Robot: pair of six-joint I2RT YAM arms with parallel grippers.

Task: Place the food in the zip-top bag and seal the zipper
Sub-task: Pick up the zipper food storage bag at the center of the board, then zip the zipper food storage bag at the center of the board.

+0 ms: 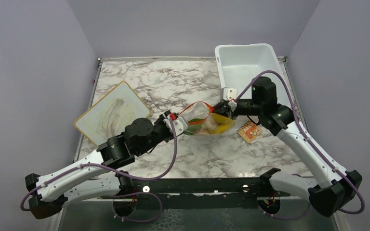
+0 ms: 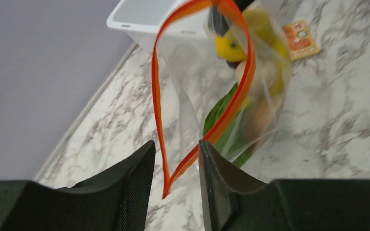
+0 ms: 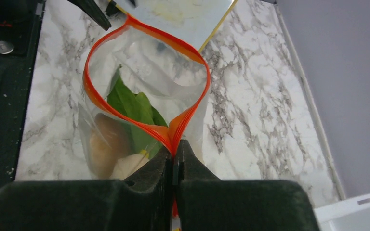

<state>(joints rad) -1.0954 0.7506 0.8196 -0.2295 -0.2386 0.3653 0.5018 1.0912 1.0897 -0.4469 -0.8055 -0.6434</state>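
Observation:
The clear zip-top bag [image 1: 200, 117] hangs between my two grippers over the table's middle, its mouth spread in a loop. Inside are the green leafy vegetable [image 3: 130, 103], beige-brown pieces [image 3: 103, 144], a yellow oval fruit [image 2: 227, 48] and the banana [image 2: 272, 65]. My right gripper [image 3: 174, 150] is shut on one end of the red-orange zipper [image 3: 142, 31]. My left gripper [image 2: 176, 147] is open, its fingers on either side of the zipper's other end [image 2: 171, 175], not pinching it. In the top view the left gripper [image 1: 177, 120] and right gripper [image 1: 223, 109] flank the bag.
A white tub [image 1: 231, 67] stands at the back right, behind the right arm. A small orange patterned square [image 1: 249, 131] lies right of the bag. A flat pale board [image 1: 112, 113] lies at the left.

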